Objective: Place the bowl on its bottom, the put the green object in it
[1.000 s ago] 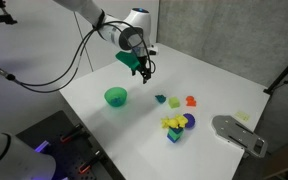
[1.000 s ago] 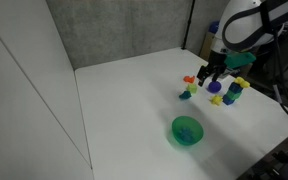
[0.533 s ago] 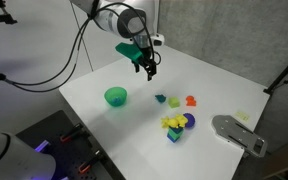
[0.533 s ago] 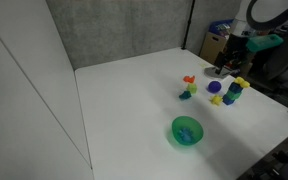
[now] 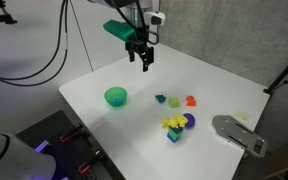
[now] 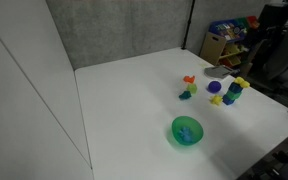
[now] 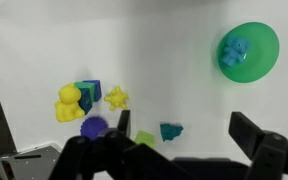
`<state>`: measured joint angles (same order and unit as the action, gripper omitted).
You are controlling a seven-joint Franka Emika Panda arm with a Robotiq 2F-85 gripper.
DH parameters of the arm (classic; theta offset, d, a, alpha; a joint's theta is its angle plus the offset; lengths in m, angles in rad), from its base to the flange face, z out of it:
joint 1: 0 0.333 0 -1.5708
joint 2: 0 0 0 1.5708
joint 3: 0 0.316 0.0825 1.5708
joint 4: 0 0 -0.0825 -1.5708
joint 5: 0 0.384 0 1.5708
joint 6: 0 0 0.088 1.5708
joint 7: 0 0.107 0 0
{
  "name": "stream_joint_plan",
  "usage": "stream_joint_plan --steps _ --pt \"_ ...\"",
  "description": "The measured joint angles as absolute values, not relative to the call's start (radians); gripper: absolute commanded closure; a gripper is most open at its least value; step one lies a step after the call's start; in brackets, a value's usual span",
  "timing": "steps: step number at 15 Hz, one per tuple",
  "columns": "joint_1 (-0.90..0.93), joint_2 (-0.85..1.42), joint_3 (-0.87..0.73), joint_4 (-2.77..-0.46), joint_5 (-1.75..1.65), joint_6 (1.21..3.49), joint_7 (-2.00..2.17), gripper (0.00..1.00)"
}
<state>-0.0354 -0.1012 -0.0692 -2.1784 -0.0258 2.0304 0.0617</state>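
The bright-green bowl (image 5: 116,96) stands upright on the white table, open side up. It also shows in the other exterior view (image 6: 187,131) and in the wrist view (image 7: 249,50). A small bluish piece (image 7: 235,52) lies inside it. A teal piece (image 7: 171,131) lies on the table next to a yellow-green piece (image 7: 145,139), and it also shows in an exterior view (image 5: 160,98). My gripper (image 5: 144,57) hangs high above the table, open and empty. In the wrist view its fingers (image 7: 184,150) frame the teal piece from far above.
An orange piece (image 5: 191,100) lies beside the yellow-green one (image 5: 174,102). A multicoloured block pile (image 5: 177,125) and a yellow star (image 7: 116,97) are nearby. A grey flat object (image 5: 239,133) lies at the table's edge. Boxes stand beyond the table (image 6: 224,45).
My gripper has risen higher above the table and moved toward the front. The bowl and the pieces have not moved.
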Motion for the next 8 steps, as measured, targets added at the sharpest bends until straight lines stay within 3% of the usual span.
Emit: stream_joint_plan --steps 8 --pt "-0.068 -0.314 -0.094 -2.232 -0.026 1.896 -0.046 0.0"
